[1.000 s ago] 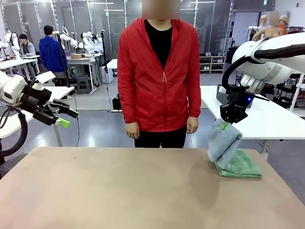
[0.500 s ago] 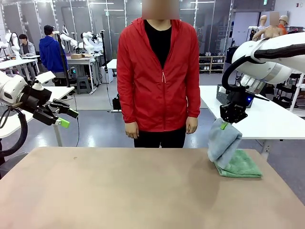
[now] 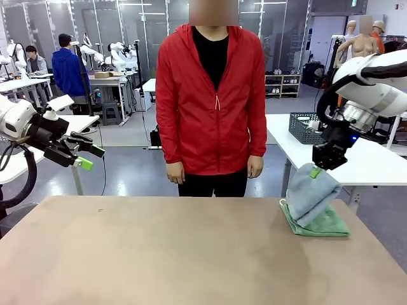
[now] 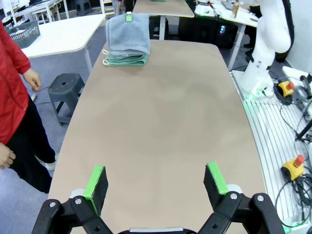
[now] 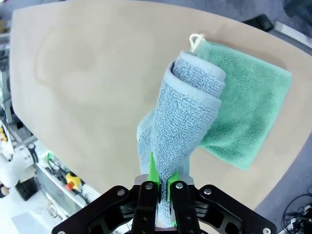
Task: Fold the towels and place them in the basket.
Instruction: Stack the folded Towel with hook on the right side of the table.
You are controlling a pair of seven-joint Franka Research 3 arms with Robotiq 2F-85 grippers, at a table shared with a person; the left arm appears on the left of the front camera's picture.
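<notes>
A folded mint green towel [image 3: 325,223] lies flat at the table's far right edge. Over it hangs the grey-blue towel [image 3: 310,193], pinched at its top by my right gripper [image 3: 315,171], which is shut on it. In the right wrist view the grey-blue towel [image 5: 183,122] drapes down from my right gripper [image 5: 163,187] onto the green towel [image 5: 246,117], its lower end bunched and touching it. My left gripper [image 3: 86,159] is held open off the table's left side, with nothing between its fingers [image 4: 96,183]. The dark mesh basket [image 3: 306,128] stands on a white table behind.
A person in a red jacket [image 3: 212,95] stands at the far side, hands [image 3: 175,173] down by the sides. The brown table [image 3: 159,254] stretches bare to the left of the towels. White side tables [image 3: 356,159] stand beyond the right edge.
My right gripper has moved right and slightly down with the grey-blue towel, which now sits more squarely over the green one. The left arm has not moved.
</notes>
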